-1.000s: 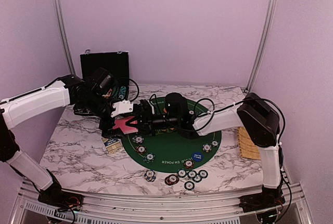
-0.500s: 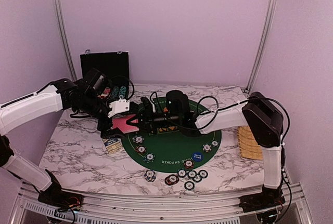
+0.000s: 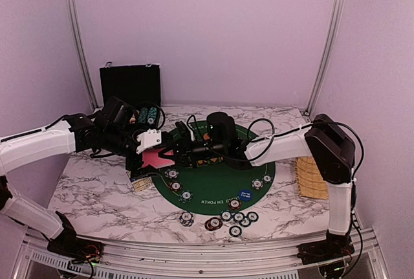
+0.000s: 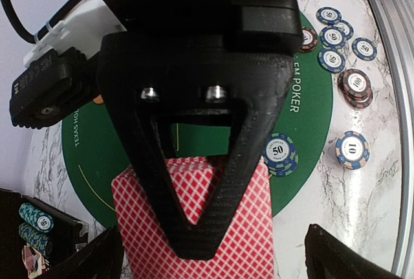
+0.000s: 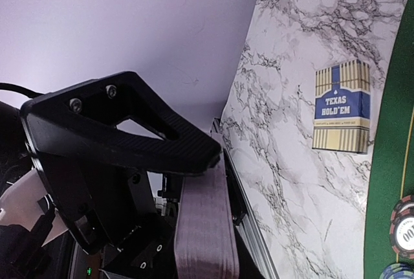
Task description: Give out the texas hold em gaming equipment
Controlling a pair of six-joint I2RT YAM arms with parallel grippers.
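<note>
My right gripper (image 3: 165,156) reaches left over the green poker mat (image 3: 217,174) and is shut on a red-backed deck of playing cards (image 3: 154,158), held above the mat's left edge. In the left wrist view one black right finger (image 4: 194,214) lies across the deck (image 4: 265,227). My left gripper (image 3: 143,152) is open, its fingertips (image 4: 352,256) standing wide on both sides of the deck without touching it. In the right wrist view the deck's grey edge (image 5: 204,227) sits under the upper finger (image 5: 129,130). Several poker chips (image 3: 228,218) lie at the mat's front edge, others (image 3: 175,186) on its left part.
A blue button marker (image 3: 244,194) lies on the mat. A Texas Hold'em card box (image 3: 139,181) lies on the marble just left of the mat. The open black chip case (image 3: 129,88), holding teal chips (image 3: 147,114), stands at the back left. A wicker basket (image 3: 310,179) sits at the right.
My left arm has shifted and its wrist has turned a little beside the deck. The right gripper and the deck have hardly moved.
</note>
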